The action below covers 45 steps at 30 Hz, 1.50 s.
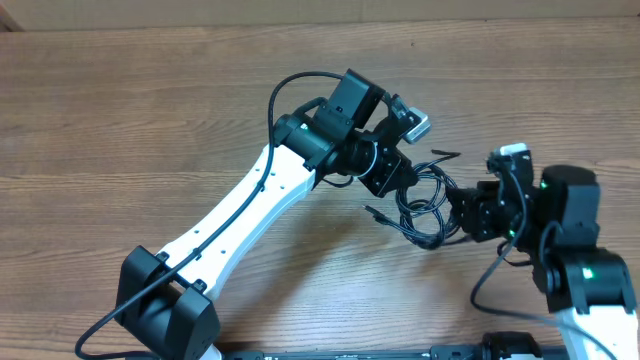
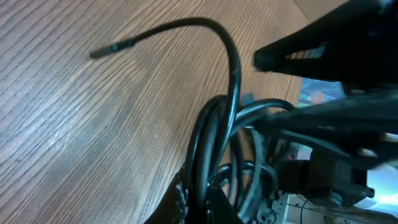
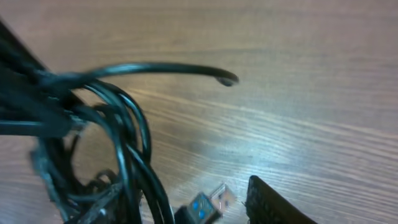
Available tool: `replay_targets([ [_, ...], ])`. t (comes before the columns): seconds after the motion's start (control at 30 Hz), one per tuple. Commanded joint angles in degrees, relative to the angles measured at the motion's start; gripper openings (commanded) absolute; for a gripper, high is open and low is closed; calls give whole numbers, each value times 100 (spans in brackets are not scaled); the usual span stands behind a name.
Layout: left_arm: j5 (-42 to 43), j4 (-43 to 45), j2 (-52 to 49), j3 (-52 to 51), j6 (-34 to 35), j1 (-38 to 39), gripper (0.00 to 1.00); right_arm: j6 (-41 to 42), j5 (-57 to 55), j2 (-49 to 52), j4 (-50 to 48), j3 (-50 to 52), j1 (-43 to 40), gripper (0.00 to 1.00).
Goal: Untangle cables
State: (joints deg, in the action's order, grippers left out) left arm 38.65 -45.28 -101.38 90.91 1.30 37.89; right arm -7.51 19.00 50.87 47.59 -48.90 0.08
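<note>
Overhead, the cables (image 1: 425,205) bunch right of centre in the air above the counter (image 1: 150,120), between the two grippers and well away from its far edge, with open wood to the left. The left gripper (image 1: 400,185) is clamped on the bunch. Whether the right gripper (image 1: 466,215) has closed on it, I cannot tell.

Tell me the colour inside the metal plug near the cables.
Blue; the right wrist view shows the plug beside the cables best.
</note>
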Motion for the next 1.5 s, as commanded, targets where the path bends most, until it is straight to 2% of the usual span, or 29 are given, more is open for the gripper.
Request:
replay_targets([
  [0.0, 184, 9, -7, 151, 55, -13, 4, -46, -162, 380, -17, -136, -13, 50],
  [0.23, 240, 55, -7, 151, 85, -92, 4, -50, -166, 697, -55, -136, -15, 49],
  [0.33, 660, 52, -7, 151, 83, -136, 4, -44, -404, 697, -85, -136, -15, 49],
  [0.53, 1410, -170, -7, 151, -103, -236, 4, 743, -1952, 697, -103, -136, -15, 50],
  [0.67, 1373, -518, -7, 151, -389, -337, 4, 1290, -2691, 697, -105, -136, -15, 52],
  [0.93, 1043, -1241, -7, 151, -809, -651, 4, 1650, -3095, 697, -177, -136, -15, 54],
  [1.13, 1005, -2076, -7, 151, -1849, -789, 4, 1672, -3147, 697, -326, -136, -15, 56],
  [1.23, 706, -2575, -7, 151, -2380, -789, 4, 1672, -3145, 697, -411, -136, -15, 58],
  [1.3, 457, -2824, -7, 151, -2592, -789, 4, 1672, -3143, 697, -481, -136, -15, 58],
  [1.47, 271, -2927, -7, 151, -2623, -787, 4, 1672, -3143, 697, -636, -136, -15, 59],
])
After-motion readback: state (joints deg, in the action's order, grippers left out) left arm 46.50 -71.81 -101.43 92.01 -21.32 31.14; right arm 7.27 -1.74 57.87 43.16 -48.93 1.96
